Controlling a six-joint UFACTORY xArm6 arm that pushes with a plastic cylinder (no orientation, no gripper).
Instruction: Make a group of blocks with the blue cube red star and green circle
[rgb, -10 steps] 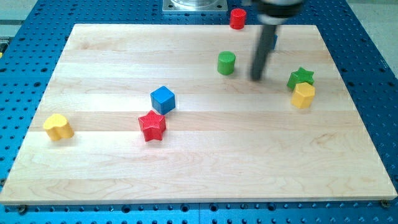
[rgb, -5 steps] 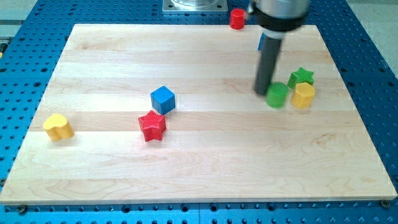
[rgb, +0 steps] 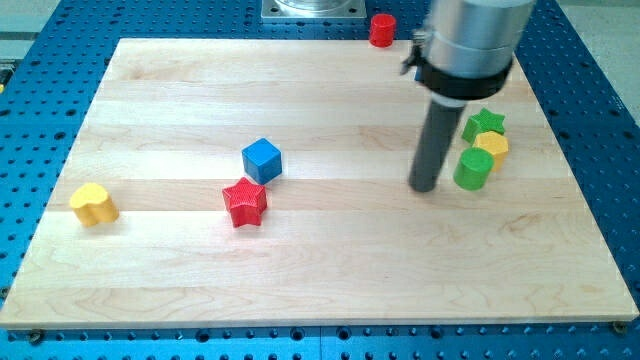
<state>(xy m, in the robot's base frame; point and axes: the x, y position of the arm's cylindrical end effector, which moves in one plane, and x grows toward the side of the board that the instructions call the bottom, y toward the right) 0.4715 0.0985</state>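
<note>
Our arm carries no gripper, only a dark rod, so nothing opens or closes and nothing is held. My tip (rgb: 425, 187) rests on the board (rgb: 300, 270) in its right half, about level with the blue cube in height of the view. Just to the view's right of my tip sits the green circle (rgb: 473, 169), a short green cylinder; a thin strip of wood seems to show between the two, though we cannot tell for certain whether they touch.

The green circle presses against a yellow block (rgb: 492, 147), whose shape we can make out as a hexagon though the cylinder covers some of its lower part. Directly above that, toward the view's top, lies a green star (rgb: 484, 123), touching the yellow block.

The other two task blocks lie well apart from my tip, toward the view's left. The blue cube (rgb: 261, 160) sits left of the board's centre, and the red star (rgb: 244, 203) lies just below and slightly left of it, the two near or barely touching at a corner.

A red cylinder (rgb: 381, 29) stands at the board's top edge, left of the arm's grey body. A yellow heart (rgb: 93, 204) lies near the board's left edge.
</note>
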